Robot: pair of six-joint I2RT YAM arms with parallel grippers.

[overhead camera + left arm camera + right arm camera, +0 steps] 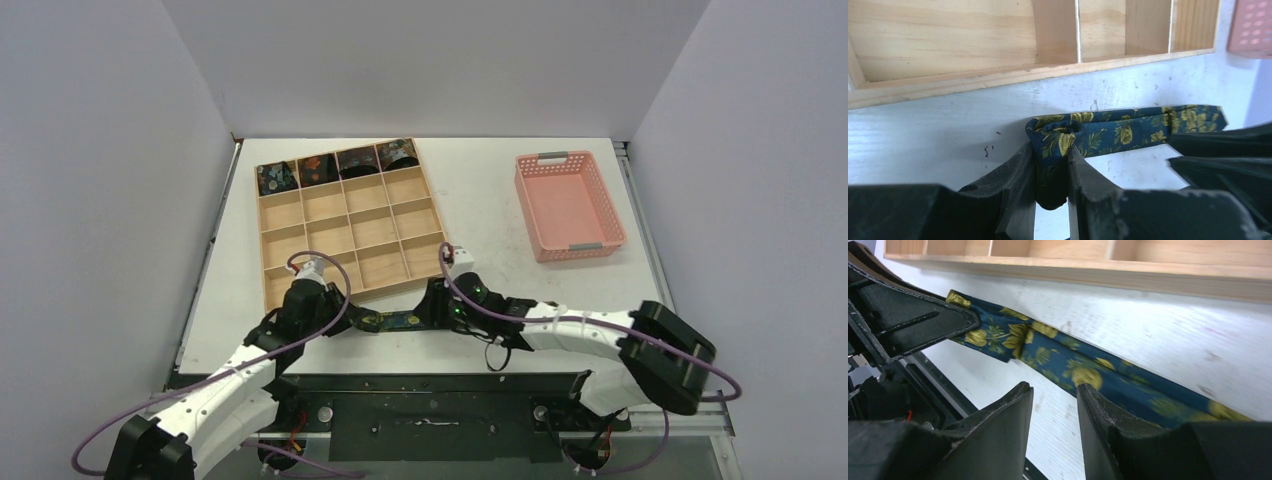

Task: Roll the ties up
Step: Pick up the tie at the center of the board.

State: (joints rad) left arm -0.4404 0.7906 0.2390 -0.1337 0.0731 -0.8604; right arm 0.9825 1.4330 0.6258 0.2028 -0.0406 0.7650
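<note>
White table [500,215], grey walls [430,60], wooden tray [262,240], pink basket [529,205], navy tie [395,321]

Light: bright and even, coming from above; the white table [560,280] and the walls look a little violet.
Shadows: faint, only close under the arms.
Focus: the left wrist view is sharp on the tie [1118,132]; the left gripper [1050,152], near the lens, is dark and soft.
Blur: the right wrist view smears toward its lower right.
</note>
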